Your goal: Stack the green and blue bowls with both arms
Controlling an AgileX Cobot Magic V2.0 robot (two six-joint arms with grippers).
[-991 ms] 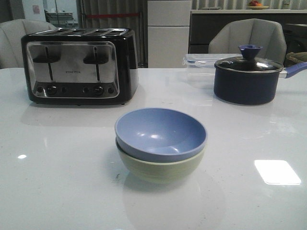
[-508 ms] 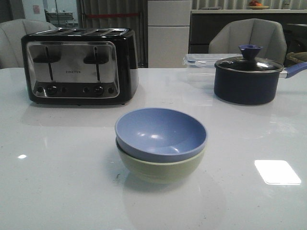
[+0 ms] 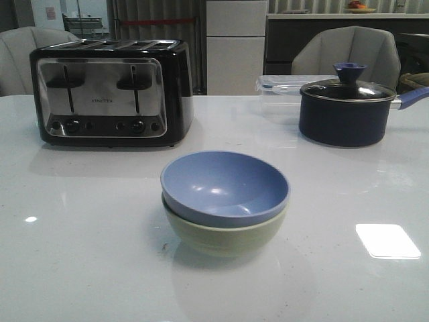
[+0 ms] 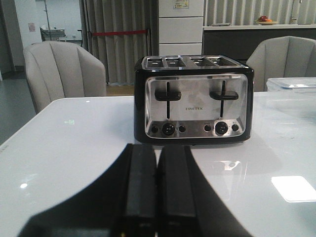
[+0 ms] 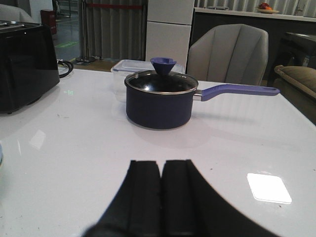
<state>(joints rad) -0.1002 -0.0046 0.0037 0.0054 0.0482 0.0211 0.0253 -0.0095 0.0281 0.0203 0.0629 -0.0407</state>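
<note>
Resting inside the pale sage green ribbed bowl (image 3: 224, 236), the periwinkle blue matte bowl (image 3: 224, 186) sits at the middle of the glossy white desk (image 3: 80, 255). The left end effector (image 4: 156, 195) is level, low over the desk, fingers pressed together, facing the black and chrome toaster (image 4: 194, 101). The right end effector (image 5: 161, 197), likewise closed and empty, faces the dark navy lidded pot (image 5: 160, 101).

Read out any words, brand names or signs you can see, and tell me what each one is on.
"FINETEK": on the chrome front panel of the black and chrome four-slot toaster.
Small marks by the toaster's round black knobs: too small to read.
White paper sign on the pale cabinet behind: blurred, unreadable.
</note>
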